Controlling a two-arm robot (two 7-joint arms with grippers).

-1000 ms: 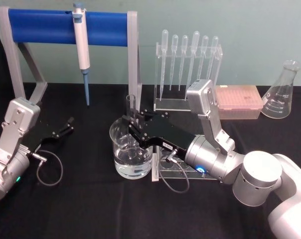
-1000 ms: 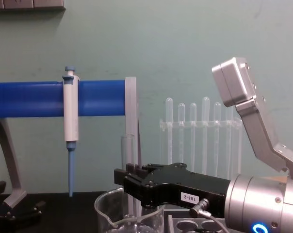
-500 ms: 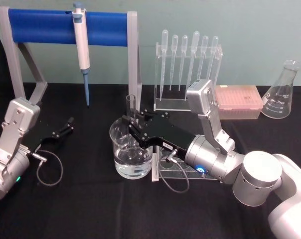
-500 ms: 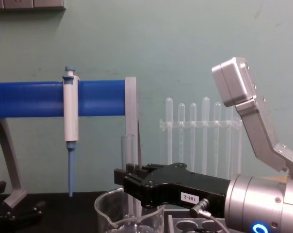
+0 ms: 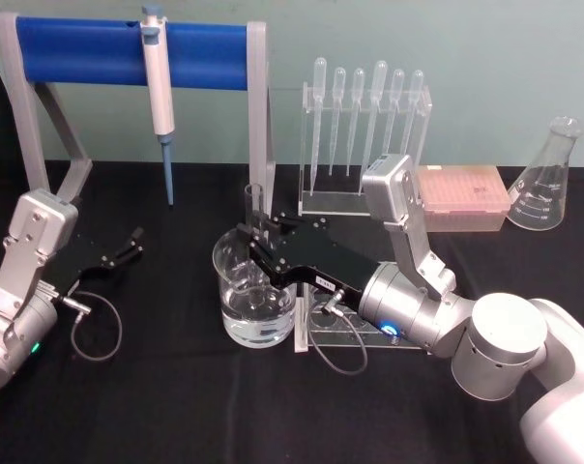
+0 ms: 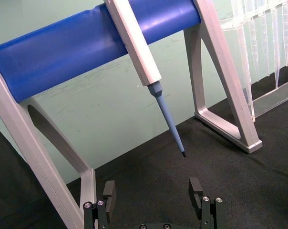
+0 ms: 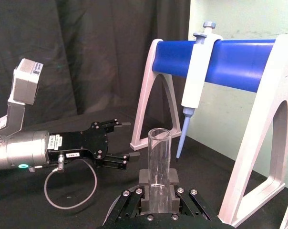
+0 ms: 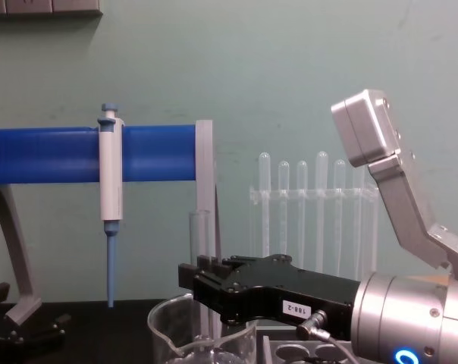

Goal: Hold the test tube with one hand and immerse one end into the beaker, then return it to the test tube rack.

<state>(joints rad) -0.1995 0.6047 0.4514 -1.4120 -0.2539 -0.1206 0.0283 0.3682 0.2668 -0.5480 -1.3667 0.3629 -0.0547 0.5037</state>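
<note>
The test tube point(image 5: 254, 206) stands upright over the beaker point(image 5: 236, 307), with my right gripper point(image 5: 254, 247) shut on its middle. The tube's lower part reaches down inside the beaker, which holds clear liquid. The fingers hide whether the tip touches that liquid. From the chest, the test tube point(image 8: 199, 233) rises above the right gripper point(image 8: 192, 279) and the beaker's rim point(image 8: 168, 320). The right wrist view shows the test tube point(image 7: 159, 160) clamped upright in the right gripper point(image 7: 159, 196). My left gripper point(image 5: 130, 246) rests open at the table's left, also seen as the left gripper point(image 6: 152, 193).
A white-and-blue pipettor point(image 5: 158, 92) hangs on the blue-barred stand point(image 5: 74, 50) behind the beaker. A clear rack of pipettes point(image 5: 365, 126), a pink tip box point(image 5: 463, 196) and a conical flask point(image 5: 546, 178) stand at the back right. A rack point(image 5: 342, 331) lies under my right wrist.
</note>
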